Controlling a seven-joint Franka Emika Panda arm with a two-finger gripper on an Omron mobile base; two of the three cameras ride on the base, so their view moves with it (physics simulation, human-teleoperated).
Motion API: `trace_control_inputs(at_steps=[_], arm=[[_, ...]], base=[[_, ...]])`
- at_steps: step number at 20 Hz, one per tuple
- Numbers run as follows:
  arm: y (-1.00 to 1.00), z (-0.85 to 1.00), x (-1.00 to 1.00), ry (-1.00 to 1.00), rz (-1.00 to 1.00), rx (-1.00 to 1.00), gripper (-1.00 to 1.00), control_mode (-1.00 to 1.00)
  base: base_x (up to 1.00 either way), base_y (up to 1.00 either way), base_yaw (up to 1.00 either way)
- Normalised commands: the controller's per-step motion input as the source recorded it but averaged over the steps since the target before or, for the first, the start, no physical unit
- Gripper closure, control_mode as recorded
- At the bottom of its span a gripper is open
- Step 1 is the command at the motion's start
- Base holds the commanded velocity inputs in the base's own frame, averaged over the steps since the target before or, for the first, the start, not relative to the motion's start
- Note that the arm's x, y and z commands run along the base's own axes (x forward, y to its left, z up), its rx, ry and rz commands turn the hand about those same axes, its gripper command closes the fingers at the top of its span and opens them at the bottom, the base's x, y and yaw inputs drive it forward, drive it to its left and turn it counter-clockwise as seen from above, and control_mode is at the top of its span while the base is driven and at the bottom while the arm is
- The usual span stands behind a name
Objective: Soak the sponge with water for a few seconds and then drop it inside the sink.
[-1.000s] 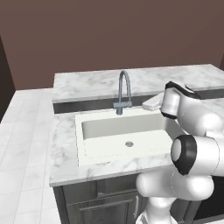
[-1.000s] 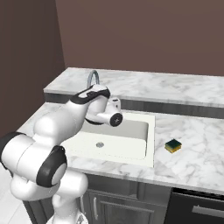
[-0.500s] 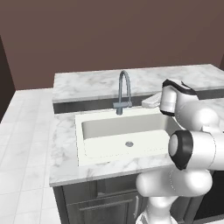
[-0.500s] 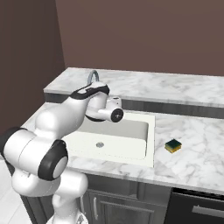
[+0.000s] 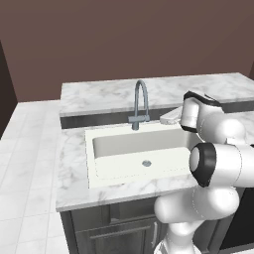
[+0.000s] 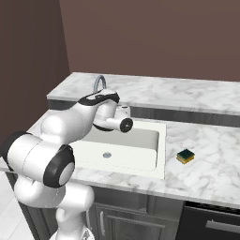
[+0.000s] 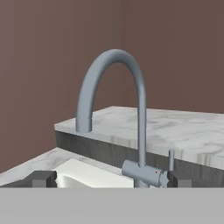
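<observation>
Sponge: there it is, the sponge (image 6: 185, 156), lying flat on the marble counter (image 6: 211, 164) to the right of the sink (image 6: 140, 161), near the basin's right rim but not touching it.
Sponge, facing: dark green face up, yellow sides showing underneath.
Sponge, long axis: it is close to square from here; its sides sit at a slant to the counter's front edge, one corner pointing toward the front edge.
Gripper: the gripper (image 7: 109, 178) sits up by the tap (image 5: 140, 104), level with its base, both finger tips spread wide with nothing between them.
Gripper, aim: it looks straight at the tap's curved neck, side lever (image 7: 171, 159) off to the right.
Arm: it reaches across the sink's back right corner, hand close to the tap.
Sink: white basin, small round grey drain (image 5: 146, 162) in the floor, looks dry.
Surface: white-grey marble all round, with a raised marble ledge (image 6: 187, 93) behind the sink.
Room: plain brown wall behind, pale tiled floor (image 5: 25, 163) to the left, dark cabinet doors (image 6: 140, 220) below the counter.
</observation>
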Motion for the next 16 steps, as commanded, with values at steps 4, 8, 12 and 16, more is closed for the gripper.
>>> trace_control_inputs(at_steps=[4, 8, 12, 16], arm=[[0.00, -0.07, 0.07, 0.00, 0.00, 0.00, -1.00, -1.00], [0.00, -0.05, 0.07, 0.00, 0.01, 0.00, -1.00, -1.00], [0.00, -0.06, 0.10, 0.00, 0.01, 0.00, -1.00, -1.00], [0.00, -0.08, 0.08, 0.00, 0.01, 0.00, -1.00, -1.00]], base=[[0.00, 0.00, 0.00], [0.00, 0.00, 0.00], [0.00, 0.00, 0.00], [0.00, 0.00, 0.00]])
